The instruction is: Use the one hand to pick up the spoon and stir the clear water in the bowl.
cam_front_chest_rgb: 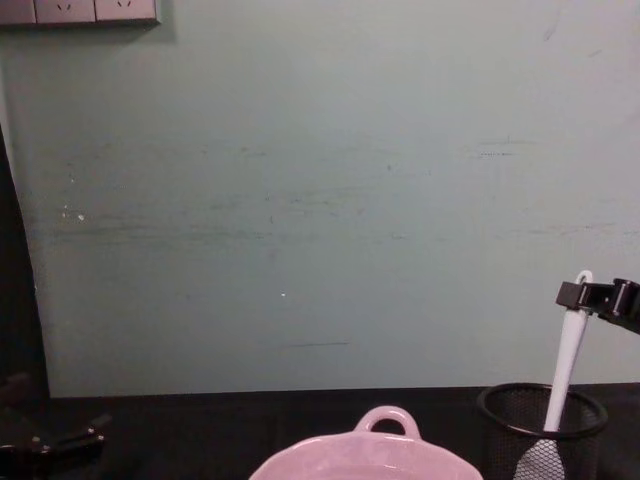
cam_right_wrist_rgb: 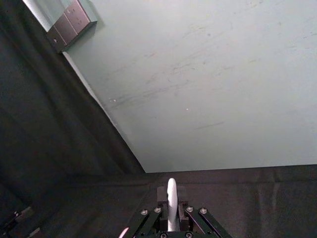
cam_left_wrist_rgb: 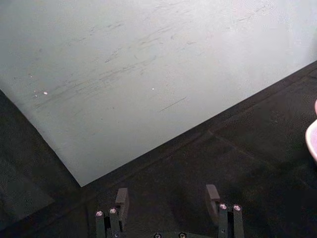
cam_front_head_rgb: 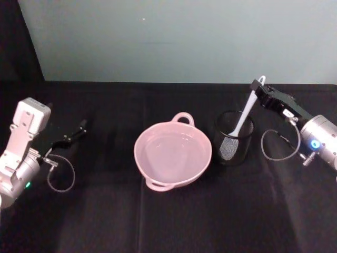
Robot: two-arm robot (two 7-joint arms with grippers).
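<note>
Black cloth (cam_front_head_rgb: 174, 221) everywhere, no readable writing I can spot. My right hand (cam_front_head_rgb: 259, 87) reaches in, clamped on the spoon (cam_front_head_rgb: 243, 118) handle, scoop in the mesh cup (cam_front_head_rgb: 234, 138) beside the pink bowl (cam_front_head_rgb: 172, 154). Left hand (cam_front_head_rgb: 80, 126) sits open, parked far left.

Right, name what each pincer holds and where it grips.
Right pincer grips the spoon near its handle tip. Left pincer is open, holding nothing.

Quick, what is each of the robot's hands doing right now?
Left gripper: jaws open, holding nothing.
Right gripper: jaws shut on the spoon, its scoop in the mesh cup.
</note>
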